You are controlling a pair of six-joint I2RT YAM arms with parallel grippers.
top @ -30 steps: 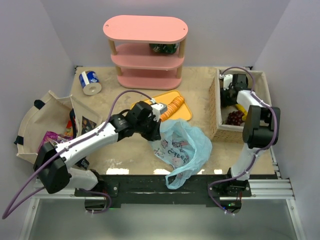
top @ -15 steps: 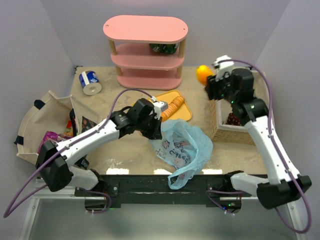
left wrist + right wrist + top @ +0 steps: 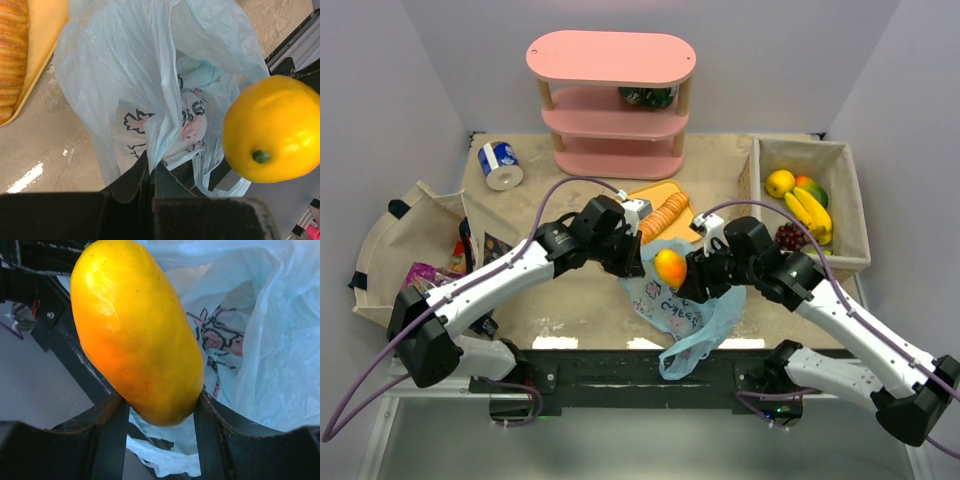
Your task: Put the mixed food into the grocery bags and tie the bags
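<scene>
A light-blue grocery bag (image 3: 695, 300) with cartoon prints lies at the table's near middle. My left gripper (image 3: 632, 262) is shut on the bag's rim (image 3: 162, 120) and holds it up. My right gripper (image 3: 682, 275) is shut on a yellow-orange mango (image 3: 669, 268) and holds it over the bag's mouth. The mango shows large in the right wrist view (image 3: 135, 330) and at the right of the left wrist view (image 3: 272, 127). Bananas (image 3: 808, 212), grapes and other fruit lie in the wicker basket (image 3: 752, 205) at the right. Snack packets (image 3: 430, 272) lie at the left.
A pink shelf unit (image 3: 612, 100) stands at the back. A sliced loaf (image 3: 665, 215) lies on an orange tray (image 3: 692, 228) behind the bag. A blue-and-white can (image 3: 500, 164) lies at the back left. A cloth tote (image 3: 390, 255) lies at the left edge.
My right arm has swung from the basket to the bag, carrying the mango down and left. My left gripper has kept hold of the bag's rim.
</scene>
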